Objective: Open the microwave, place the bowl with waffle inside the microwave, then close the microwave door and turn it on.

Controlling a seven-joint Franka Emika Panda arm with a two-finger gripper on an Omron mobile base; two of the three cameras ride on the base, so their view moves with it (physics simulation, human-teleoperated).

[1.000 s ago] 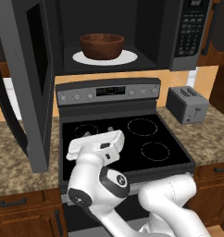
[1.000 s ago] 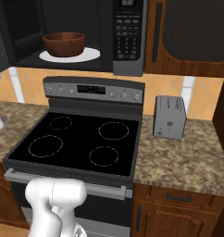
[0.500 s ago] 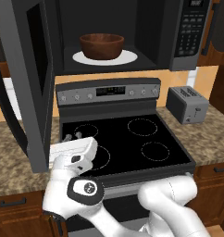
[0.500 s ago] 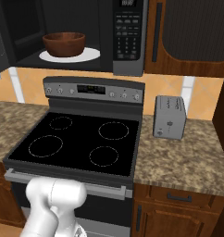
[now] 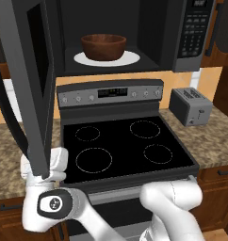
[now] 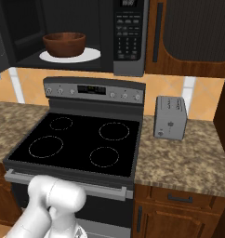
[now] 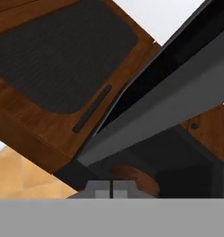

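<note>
- Sitting on the white turntable (image 5: 127, 60) inside the microwave (image 5: 182, 42), the bowl (image 5: 103, 46) shows no waffle from these angles.
- Microwave door (image 5: 33, 84) hangs swung open at left, its lower edge just above the white hand.
- Gripper (image 7: 112, 189) fingertips appear pressed together, holding nothing.
- Grey toaster (image 6: 170, 117) stands right of the stove (image 6: 82, 144).

The microwave door (image 5: 33, 80) swings wide, blocking the left approach. Inside the microwave (image 6: 86, 35), the bowl (image 5: 103, 46) sits on the turntable (image 5: 127, 59); the stove (image 6: 82, 144) below lies bare.
</note>
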